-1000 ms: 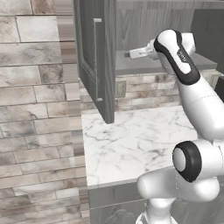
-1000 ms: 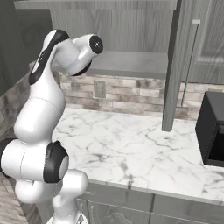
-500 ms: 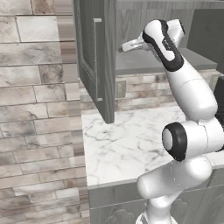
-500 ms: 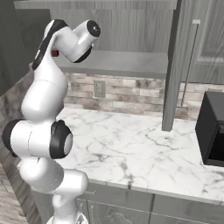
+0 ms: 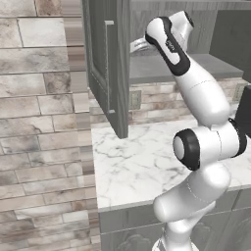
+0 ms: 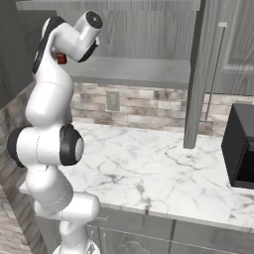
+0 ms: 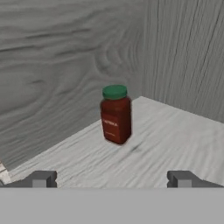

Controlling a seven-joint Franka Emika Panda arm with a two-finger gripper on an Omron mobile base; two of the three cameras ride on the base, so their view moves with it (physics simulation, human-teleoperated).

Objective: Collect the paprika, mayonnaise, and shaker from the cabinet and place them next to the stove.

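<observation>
The paprika, a dark-red jar with a green cap, stands upright on the grey shelf of the cabinet, close to the back corner. It peeks out as a red spot behind my arm in the right base view. My gripper is open, its fingertips wide apart and short of the jar, nothing between them. In the left base view the gripper reaches into the cabinet above the shelf. The mayonnaise, the shaker and the stove are out of view.
The cabinet door hangs open and juts out over the white marble counter. A black box-shaped appliance sits at the counter's right. A brick wall bounds the left side.
The arm has swung up and to the left, carrying the hand deeper into the cabinet. The gripper has stayed open.
</observation>
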